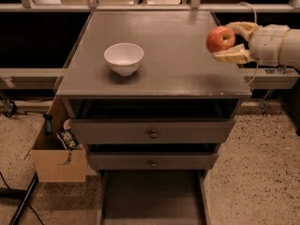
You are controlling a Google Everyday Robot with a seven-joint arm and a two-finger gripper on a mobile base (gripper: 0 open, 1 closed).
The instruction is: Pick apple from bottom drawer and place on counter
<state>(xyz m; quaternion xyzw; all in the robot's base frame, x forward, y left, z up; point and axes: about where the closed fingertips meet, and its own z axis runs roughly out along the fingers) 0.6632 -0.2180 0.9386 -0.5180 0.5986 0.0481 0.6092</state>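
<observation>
**Claw.** The claw (pixel 224 41) enters from the right side of the view, at the right edge of the surface (pixel 178 55), nearer the far right corner than the near right corner. It is clenched on the apple (pixel 220 38). The upper finger (pixel 241 28) curves over the top of the apple. The lower finger (pixel 232 56) lies under and behind it. The fingers are spread only as far as the width of the fruit and both touch it. Nothing else is in the claw.

**Apple.** The apple is red with a yellowish patch. It sits at the tips of the fingers, facing left toward the middle of the surface. In the view it overlaps the right edge of the surface. It does not touch the surface.

**Surface.** A white bowl (pixel 123 57) stands upright left of centre, well apart from the apple and the claw.

**Drawers.** Below the near edge of the surface are two grey drawers with round knobs, the upper drawer (pixel 153 131) and the middle drawer (pixel 153 161). The bottom drawer (pixel 152 200) is pulled out toward the viewer, with its flat floor exposed.

**Surroundings.** A cardboard box (pixel 58 165) stands on the speckled floor (pixel 253 172), against the left side of the cabinet.
</observation>
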